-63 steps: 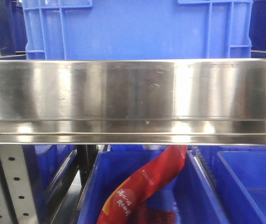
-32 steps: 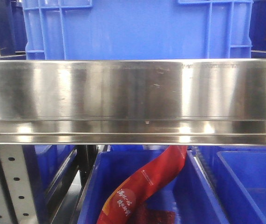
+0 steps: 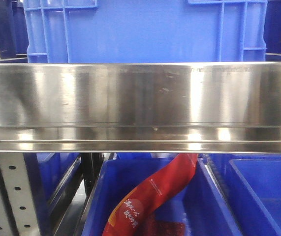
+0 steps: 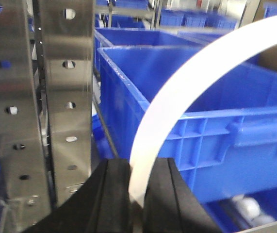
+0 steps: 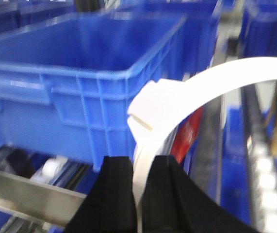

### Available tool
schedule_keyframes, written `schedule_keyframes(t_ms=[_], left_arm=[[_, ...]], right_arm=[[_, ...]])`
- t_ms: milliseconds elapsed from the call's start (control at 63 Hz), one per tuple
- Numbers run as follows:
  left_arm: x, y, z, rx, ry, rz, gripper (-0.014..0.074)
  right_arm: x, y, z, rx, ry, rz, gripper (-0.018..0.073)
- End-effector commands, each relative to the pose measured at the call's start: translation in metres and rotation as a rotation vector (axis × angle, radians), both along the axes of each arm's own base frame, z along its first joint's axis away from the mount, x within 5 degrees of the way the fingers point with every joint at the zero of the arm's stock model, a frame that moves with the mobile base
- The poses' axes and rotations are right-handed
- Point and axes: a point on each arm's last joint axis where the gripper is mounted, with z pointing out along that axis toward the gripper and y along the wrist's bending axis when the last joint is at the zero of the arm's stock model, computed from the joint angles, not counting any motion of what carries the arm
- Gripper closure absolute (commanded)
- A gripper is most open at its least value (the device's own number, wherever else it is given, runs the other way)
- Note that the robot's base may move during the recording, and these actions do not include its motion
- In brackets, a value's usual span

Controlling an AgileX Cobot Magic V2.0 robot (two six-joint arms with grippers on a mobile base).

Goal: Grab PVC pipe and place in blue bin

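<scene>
We are pinching the light, springy white pipe (image 4: 199,63) near its ends with the left gripper (image 4: 138,167) and right gripper (image 5: 140,165), both clamped on it, bowing it near the blue bin (image 4: 225,136).

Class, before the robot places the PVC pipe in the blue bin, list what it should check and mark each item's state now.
1. Grip of left tool on PVC pipe: ok.
2. Grip of right tool on the pipe: ok.
3. Top of blue bin open: ok.
4. Pipe above the bin's opening: cannot tell.
5. Front view shows arms and pipe: not ok; the steel rail fills it.
</scene>
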Motion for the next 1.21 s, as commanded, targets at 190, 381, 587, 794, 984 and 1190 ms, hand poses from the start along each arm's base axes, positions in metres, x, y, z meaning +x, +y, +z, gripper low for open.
schedule_keyframes(t_ms=[190,381,587,794,984,1190], left_arm=[[0.045,-0.016,0.048,0.065,0.127,-0.010,0.0707],[0.100,-0.037,0.066,0.044,0.184,-0.032,0.0707],[0.139,-0.072,0.073,0.074,0.202,-0.107,0.0707],[0.178,-0.102,0.073,0.097,0.195,-0.130,0.0707],[0.213,-0.120,0.076,0.074,0.181,-0.126,0.0707],[0.244,-0.135,0.063,0.071,0.171,-0.129,0.0707]], right_arm=[[0.062,0.011,0.033,-0.022,0.069,0.017,0.0720],[0.112,0.021,0.049,-0.024,0.115,0.025,0.0720],[0.157,0.052,0.067,-0.033,0.116,0.121,0.0720],[0.200,0.082,0.071,-0.046,0.131,0.183,0.0720],[0.238,0.098,0.063,-0.051,0.157,0.193,0.0720],[0.267,0.108,0.044,-0.059,0.194,0.190,0.0720]])
